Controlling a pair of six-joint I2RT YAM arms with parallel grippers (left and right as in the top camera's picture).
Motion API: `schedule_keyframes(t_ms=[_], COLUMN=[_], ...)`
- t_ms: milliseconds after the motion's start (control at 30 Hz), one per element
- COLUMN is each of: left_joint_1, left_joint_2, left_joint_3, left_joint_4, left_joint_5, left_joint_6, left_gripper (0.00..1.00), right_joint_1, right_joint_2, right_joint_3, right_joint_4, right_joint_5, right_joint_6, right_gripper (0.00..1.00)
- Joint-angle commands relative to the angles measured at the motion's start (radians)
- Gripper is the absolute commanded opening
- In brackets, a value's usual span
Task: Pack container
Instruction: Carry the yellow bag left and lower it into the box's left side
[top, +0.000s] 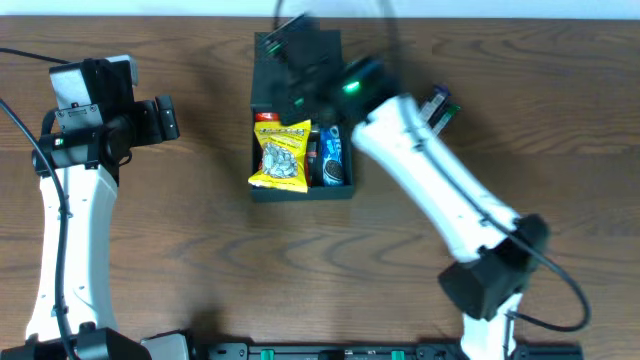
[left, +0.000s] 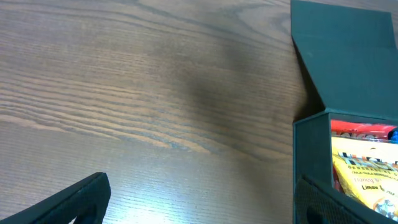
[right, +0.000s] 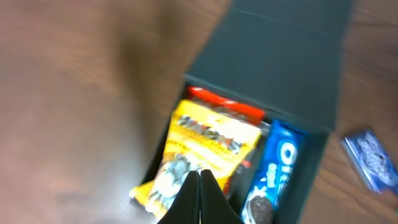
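Observation:
The dark teal-black container (top: 262, 185) stands open at the table's middle back, its flap lid (top: 268, 88) lying flat behind it. Inside are a yellow seed packet (top: 282, 156), a red packet (top: 268, 118) beneath it, and a blue Oreo pack (top: 331, 158). My right gripper (top: 300, 50) is over the lid; in its wrist view its fingers (right: 199, 193) are pressed together, empty, above the yellow packet (right: 205, 140). My left gripper (top: 165, 118) is open and empty, left of the container; its wrist view (left: 199, 199) shows the container's wall (left: 309, 155) to the right.
A small blue snack packet (top: 438, 106) lies on the wood table right of the container, and it shows in the right wrist view (right: 368, 155). The right arm (top: 440, 190) crosses the table diagonally over the container's right side.

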Motion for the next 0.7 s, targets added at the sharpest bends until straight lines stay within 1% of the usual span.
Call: schedule_keyframes(t_ms=[0, 67, 100, 167, 233, 400, 667], left_joint_1=[0.006, 0.006, 0.006, 0.006, 0.006, 0.006, 0.006], left_joint_2=[0.007, 0.007, 0.007, 0.007, 0.007, 0.007, 0.007], left_joint_3=[0.004, 0.004, 0.004, 0.004, 0.004, 0.004, 0.004], left_joint_4=[0.003, 0.003, 0.003, 0.003, 0.003, 0.003, 0.002], left_joint_5=[0.004, 0.004, 0.004, 0.004, 0.004, 0.004, 0.004], left_joint_6=[-0.011, -0.011, -0.011, -0.011, -0.011, -0.011, -0.011], left_gripper=[0.95, 0.95, 0.95, 0.95, 0.95, 0.95, 0.95], right_joint_1=[-0.067, -0.095, -0.102, -0.104, -0.101, -0.085, -0.084], right_joint_2=[0.047, 0.077, 0.097, 0.126, 0.143, 0.184, 0.301], right_joint_3=[-0.063, -0.129, -0.164, -0.211, -0.244, -0.301, -0.306], right_joint_4=[-0.005, -0.004, -0.003, 0.004, 0.011, 0.068, 0.169], right_joint_5=[-0.509, -0.688, -0.747, -0.837, -0.881, -0.862, -0.618], right_joint_6=[-0.240, -0.323, -0.355, -0.407, -0.447, -0.457, -0.307], right_gripper=[0.01, 0.01, 0.01, 0.01, 0.01, 0.01, 0.01])
